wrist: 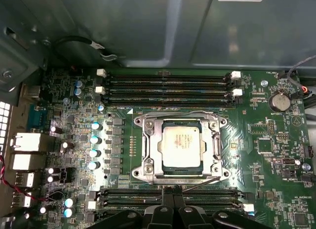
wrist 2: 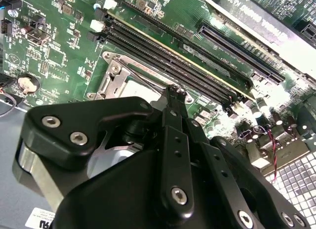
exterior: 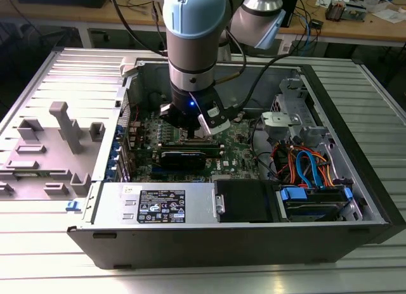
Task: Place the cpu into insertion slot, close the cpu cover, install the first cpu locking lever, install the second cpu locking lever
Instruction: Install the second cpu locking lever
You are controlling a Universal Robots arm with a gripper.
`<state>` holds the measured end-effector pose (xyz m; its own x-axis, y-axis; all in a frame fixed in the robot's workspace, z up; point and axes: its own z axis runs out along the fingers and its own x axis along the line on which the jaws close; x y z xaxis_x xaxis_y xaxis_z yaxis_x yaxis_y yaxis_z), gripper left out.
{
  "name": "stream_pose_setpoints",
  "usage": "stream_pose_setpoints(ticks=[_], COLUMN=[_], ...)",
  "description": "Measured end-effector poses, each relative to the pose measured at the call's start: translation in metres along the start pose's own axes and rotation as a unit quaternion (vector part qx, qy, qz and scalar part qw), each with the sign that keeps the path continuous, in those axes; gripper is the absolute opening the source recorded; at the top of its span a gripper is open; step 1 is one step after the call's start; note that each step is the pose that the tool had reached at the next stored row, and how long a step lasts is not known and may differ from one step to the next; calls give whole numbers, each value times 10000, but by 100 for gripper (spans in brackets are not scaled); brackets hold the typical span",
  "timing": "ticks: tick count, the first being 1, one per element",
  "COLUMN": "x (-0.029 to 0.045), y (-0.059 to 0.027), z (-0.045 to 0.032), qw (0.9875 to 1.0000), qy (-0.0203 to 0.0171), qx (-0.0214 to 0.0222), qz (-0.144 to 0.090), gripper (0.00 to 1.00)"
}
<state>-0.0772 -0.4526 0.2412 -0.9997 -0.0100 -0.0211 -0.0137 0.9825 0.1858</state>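
In the first wrist view, cpu [wrist: 181, 146] lies seated in insertion slot [wrist: 163, 166], cpu cover [wrist: 150, 149] down. Gripper [wrist: 173, 193], fingers pressed together, sits at 6 o'clock by a locking lever [wrist: 200, 184]. Judgement: press the lever down steadily, hook it sideways.

A ribbed metal table [exterior: 380, 104] of pale grey slats carries the open computer case [exterior: 241, 240]; a grey moulded tray [exterior: 44, 154] lies at the exterior view's left; behind runs a long wooden workbench [exterior: 355, 29] strewn with cables, papers and small boards; dark shadow sits beneath that bench; lighting is uneven, with glare.
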Motion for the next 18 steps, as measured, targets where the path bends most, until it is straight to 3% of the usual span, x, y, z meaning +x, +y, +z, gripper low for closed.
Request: stream_pose_setpoints(ticks=[3, 5, 8, 10, 12, 14, 18], x=[0, 1, 4, 8, 9, 9, 11], y=[-4, -12, -20, -23, -23, -25, -36], z=[24, 71, 106, 123, 125, 137, 195], qw=[10000, 10000, 9999, 9999, 9998, 9996, 9994], qy=[22, 89, 125, 129, 147, 216, 284], qx=[0, -1, -4, -43, -114, -167, -168], qz=[4, 16, 23, 24, 28, 42, 56], gripper=[11, 11, 11, 11, 11, 11, 11])
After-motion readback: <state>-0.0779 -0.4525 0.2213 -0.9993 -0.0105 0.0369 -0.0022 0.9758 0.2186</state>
